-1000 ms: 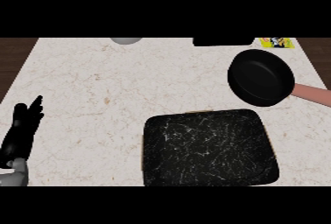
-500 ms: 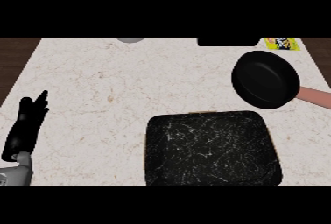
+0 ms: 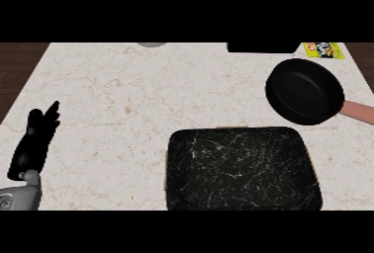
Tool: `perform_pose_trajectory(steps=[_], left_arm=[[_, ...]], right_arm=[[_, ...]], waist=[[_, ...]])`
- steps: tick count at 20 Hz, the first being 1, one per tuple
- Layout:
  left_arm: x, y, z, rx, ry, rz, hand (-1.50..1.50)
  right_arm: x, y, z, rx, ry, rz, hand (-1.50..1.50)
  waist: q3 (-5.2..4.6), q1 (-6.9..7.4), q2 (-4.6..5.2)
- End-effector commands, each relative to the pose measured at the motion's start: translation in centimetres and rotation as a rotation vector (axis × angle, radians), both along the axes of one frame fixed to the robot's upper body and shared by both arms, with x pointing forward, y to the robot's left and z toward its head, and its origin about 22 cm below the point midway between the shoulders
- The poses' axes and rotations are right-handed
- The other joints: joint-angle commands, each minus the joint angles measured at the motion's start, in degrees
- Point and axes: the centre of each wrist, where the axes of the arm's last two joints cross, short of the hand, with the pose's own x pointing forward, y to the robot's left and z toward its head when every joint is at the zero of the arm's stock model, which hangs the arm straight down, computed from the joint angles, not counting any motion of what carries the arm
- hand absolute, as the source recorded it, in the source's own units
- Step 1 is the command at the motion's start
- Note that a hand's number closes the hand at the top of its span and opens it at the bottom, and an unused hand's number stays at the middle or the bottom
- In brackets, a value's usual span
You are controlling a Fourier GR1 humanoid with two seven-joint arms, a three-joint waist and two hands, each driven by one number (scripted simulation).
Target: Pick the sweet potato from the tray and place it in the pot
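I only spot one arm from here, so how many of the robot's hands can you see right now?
1. The left hand shows at the view's left edge, open, fingers pointing up over the counter. The right hand is outside the view.

Black square tray point(image 3: 243, 168), white-veined, lies flat at lower right. Black round pot point(image 3: 303, 91), pink handle, sits just beyond it.

A yellow packet point(image 3: 323, 50) lies at the marble counter's point(image 3: 146, 99) far right edge.
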Motion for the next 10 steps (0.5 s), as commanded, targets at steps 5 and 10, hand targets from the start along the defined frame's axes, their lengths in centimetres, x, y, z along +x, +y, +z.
perform_pose_trajectory(steps=[5, 10], left_arm=[[1.0, 0.4, 0.2, 0.007, 0.004, 0.004, 0.00], [0.0, 1.3, 0.2, 0.000, 0.001, -0.004, 0.00]], right_arm=[[5.7, 5.0, -2.8, 0.015, 0.159, 0.041, 1.50], [9.6, 6.6, -4.5, 0.032, 0.255, 0.064, 1.50]], waist=[[0.03, -0.22, 0.08], [0.05, 0.57, 0.21]])
